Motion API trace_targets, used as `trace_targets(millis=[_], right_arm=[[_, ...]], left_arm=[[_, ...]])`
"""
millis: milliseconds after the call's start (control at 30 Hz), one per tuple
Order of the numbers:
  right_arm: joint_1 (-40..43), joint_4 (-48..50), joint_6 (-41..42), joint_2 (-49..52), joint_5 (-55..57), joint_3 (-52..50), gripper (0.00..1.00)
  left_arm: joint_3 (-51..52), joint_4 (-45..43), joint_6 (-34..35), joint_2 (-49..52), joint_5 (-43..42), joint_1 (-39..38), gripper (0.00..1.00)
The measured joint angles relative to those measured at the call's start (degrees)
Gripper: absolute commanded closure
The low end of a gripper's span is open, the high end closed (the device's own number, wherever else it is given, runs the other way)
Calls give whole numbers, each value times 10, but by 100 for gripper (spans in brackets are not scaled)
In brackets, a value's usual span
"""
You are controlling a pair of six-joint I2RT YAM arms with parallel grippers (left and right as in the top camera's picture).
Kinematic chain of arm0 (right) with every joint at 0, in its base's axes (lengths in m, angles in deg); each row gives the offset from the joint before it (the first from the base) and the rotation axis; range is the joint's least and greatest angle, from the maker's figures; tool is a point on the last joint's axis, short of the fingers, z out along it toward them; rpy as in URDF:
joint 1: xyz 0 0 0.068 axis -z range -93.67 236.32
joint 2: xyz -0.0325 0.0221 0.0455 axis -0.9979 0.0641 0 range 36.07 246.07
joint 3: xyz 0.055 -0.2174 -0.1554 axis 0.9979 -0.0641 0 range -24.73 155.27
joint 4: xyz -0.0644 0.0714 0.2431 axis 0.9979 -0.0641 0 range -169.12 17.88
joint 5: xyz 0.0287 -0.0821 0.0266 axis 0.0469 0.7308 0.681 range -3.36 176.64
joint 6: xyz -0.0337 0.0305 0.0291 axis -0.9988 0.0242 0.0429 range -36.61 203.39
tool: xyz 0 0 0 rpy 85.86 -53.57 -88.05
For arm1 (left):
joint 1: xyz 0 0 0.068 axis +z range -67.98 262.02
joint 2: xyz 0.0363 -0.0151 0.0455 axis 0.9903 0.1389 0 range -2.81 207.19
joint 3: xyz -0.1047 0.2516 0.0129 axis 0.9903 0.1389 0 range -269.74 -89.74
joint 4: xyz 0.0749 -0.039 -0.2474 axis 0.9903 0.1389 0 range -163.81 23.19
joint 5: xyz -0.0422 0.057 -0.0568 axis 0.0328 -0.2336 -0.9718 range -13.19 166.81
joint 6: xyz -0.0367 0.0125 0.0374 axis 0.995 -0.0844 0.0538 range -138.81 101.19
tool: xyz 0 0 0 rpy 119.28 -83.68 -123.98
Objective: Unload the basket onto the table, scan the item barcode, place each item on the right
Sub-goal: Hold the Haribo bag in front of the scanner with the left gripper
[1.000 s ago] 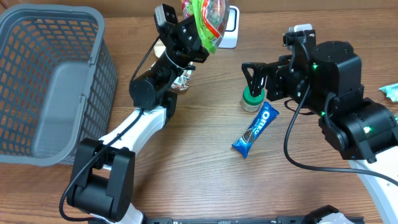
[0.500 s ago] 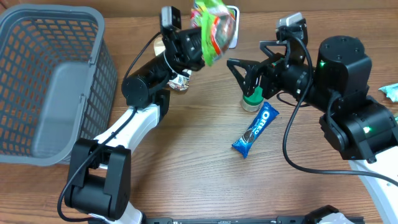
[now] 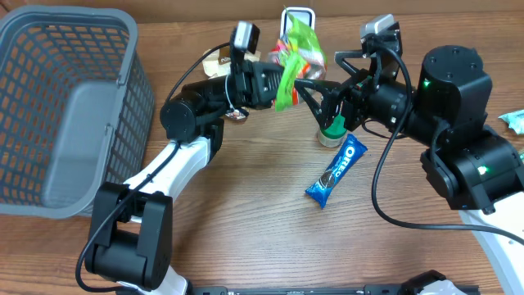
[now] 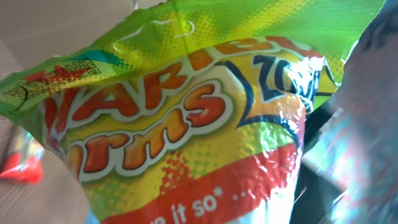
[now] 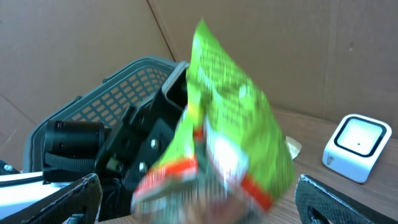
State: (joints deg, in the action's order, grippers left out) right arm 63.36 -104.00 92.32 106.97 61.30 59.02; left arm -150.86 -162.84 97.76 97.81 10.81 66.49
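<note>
A green and yellow candy bag [image 3: 296, 56] hangs in the air with my left gripper [image 3: 274, 82] shut on its lower end. The bag [image 4: 186, 124] fills the left wrist view and hides that gripper's fingers. My right gripper [image 3: 323, 82] stands wide open just right of the bag. In the right wrist view the blurred bag [image 5: 230, 137] sits between and ahead of the spread fingertips [image 5: 78, 196]. The white scanner [image 3: 297, 16] stands at the table's far edge, partly behind the bag, and shows as a white box [image 5: 357, 148] at the right of that view.
A grey mesh basket [image 3: 65, 106] fills the left side. A blue Oreo pack [image 3: 336, 170] and a green-capped jar [image 3: 332, 131] lie under the right gripper. A small wrapped item [image 3: 237, 115] sits beneath the left arm, and another packet [image 3: 512, 121] lies at the right edge.
My left arm has swung the bag rightward and lower, toward the right gripper. The right gripper turned and reached left a second ago and has since held still, open.
</note>
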Motion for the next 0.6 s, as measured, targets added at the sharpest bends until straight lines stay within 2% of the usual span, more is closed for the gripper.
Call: trace_targets(millis=[200,600], right_arm=[[0,2,0,1,-2,0,0],[0,-3,-2,14,-15,0,0]], left_arm=[[0,0,-32,0,-71,0,95],[0,0,-73,0,-81,0,95]])
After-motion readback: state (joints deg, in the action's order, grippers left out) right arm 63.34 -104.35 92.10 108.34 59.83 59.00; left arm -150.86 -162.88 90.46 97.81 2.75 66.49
